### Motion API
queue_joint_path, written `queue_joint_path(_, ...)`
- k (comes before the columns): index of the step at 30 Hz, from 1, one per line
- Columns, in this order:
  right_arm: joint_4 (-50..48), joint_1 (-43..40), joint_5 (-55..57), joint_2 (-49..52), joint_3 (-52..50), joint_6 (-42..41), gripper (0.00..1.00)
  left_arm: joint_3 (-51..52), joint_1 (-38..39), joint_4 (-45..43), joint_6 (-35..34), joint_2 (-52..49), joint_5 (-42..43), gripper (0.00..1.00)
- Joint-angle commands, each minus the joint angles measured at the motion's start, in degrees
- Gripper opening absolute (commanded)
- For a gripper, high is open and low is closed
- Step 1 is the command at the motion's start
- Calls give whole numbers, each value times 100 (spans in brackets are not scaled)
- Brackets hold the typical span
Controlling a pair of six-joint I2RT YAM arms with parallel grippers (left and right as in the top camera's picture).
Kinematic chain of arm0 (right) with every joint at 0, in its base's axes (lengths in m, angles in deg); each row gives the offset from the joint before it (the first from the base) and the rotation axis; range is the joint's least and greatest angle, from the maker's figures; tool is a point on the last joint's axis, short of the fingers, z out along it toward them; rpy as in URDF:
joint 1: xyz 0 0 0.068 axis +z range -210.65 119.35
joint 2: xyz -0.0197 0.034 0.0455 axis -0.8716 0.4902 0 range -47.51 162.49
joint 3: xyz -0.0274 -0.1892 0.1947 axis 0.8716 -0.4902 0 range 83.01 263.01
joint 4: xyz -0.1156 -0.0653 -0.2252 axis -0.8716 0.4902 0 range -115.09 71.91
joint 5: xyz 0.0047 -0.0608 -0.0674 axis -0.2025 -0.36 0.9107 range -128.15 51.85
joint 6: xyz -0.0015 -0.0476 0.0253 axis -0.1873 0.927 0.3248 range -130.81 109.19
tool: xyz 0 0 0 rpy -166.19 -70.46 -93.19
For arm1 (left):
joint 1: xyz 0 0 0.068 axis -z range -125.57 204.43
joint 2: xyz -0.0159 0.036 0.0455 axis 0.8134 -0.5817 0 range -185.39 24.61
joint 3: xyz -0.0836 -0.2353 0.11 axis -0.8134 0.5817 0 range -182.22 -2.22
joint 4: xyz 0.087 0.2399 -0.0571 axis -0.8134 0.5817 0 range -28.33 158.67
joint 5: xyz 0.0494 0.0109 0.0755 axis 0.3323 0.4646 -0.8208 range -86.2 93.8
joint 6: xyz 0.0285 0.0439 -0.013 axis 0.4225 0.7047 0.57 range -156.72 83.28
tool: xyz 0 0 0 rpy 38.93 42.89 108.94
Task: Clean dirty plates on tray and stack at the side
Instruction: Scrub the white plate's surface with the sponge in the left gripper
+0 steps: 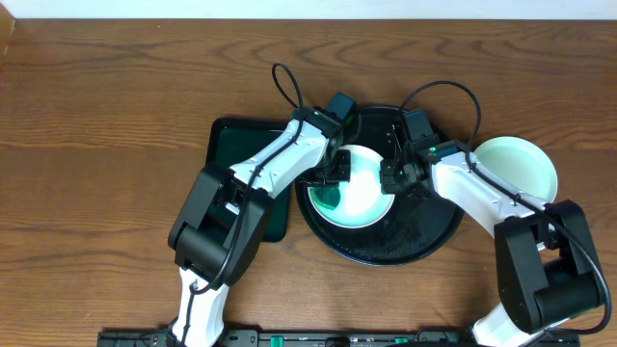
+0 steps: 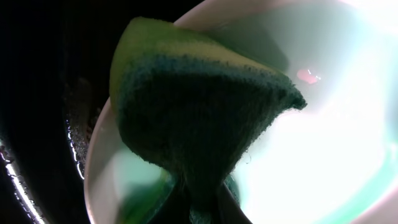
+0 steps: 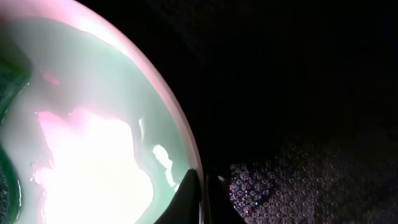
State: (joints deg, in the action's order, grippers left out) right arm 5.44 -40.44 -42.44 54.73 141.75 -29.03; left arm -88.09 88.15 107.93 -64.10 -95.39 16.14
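left gripper [image 2: 199,202] clamped tight on the sponge [image 2: 199,99], held over the left side of the plate [image 2: 311,130] to wipe its green smears. right gripper [image 3: 200,196] pinched shut on that plate's rim, probably pinning it against the scrub. plate sits on the black tray [image 1: 415,246], left of centre. 1 mint plate [image 1: 521,164] is parked on the table [image 1: 96,116] just right of the tray: looks like the stack spot.

A brown wooden table [image 1: 96,145] with visible grain fills the overhead view. On it, left of centre, lies a dark rectangular tray [image 1: 231,140] with rounded corners and a green inner surface, partly hidden. In the left wrist view, a sponge [image 2: 205,106] appears close up, squeezed into a wedge, with a yellow-green body and a dark green scouring face.
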Motion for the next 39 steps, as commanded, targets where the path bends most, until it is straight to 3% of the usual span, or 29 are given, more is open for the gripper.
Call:
queue_joint_path(1, -33, 52, -179, -98, -26, 70, 1, 238, 286, -28, -11, -162, 955, 7)
queue_joint_path(10, -35, 52, -177, -98, -26, 72, 1, 238, 286, -28, -17, 951, 839, 7)
queue_joint_path(24, -35, 52, -177, -98, -26, 70, 1, 439, 286, -81, -750, 844, -1005, 7)
queue_joint_path(35, -35, 52, -177, -98, -26, 72, 1, 1390, 302, -990, -940, 844, -984, 7)
queue_joint_path(39, -39, 52, -179, -98, -26, 70, 1, 1604, 302, -1228, -964, 844, -496, 7)
